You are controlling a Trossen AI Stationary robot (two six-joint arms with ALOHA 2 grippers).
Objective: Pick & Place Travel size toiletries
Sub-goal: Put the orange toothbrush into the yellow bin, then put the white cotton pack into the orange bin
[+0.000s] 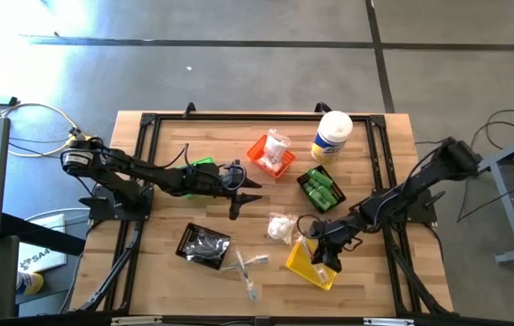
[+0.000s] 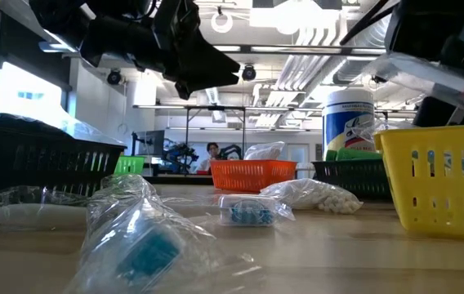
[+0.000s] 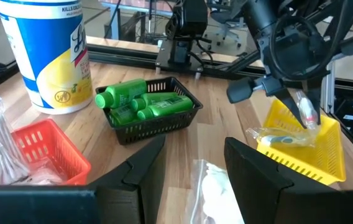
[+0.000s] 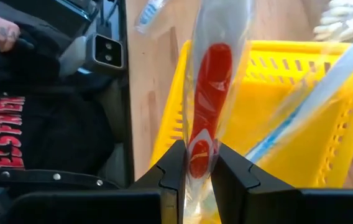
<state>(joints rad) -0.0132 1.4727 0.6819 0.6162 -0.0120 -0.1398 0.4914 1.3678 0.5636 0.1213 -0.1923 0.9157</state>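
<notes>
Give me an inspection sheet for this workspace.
Surface: wooden table.
Job's things: green bottles in black basket; wrapped toothbrush; white packet on table; orange bin; yellow bin.
Clutter: wipes canister.
Grippers: right gripper shut on toothbrush above yellow bin; left gripper open, mid-table.
Cables: loose cables on floor.
Surroundings: person beside table.

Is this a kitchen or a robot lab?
It looks like a robot lab or workshop. Two robot arms work at a wooden table on a bare concrete floor, and the low view shows ceiling ducts and more equipment in the room behind.
</notes>
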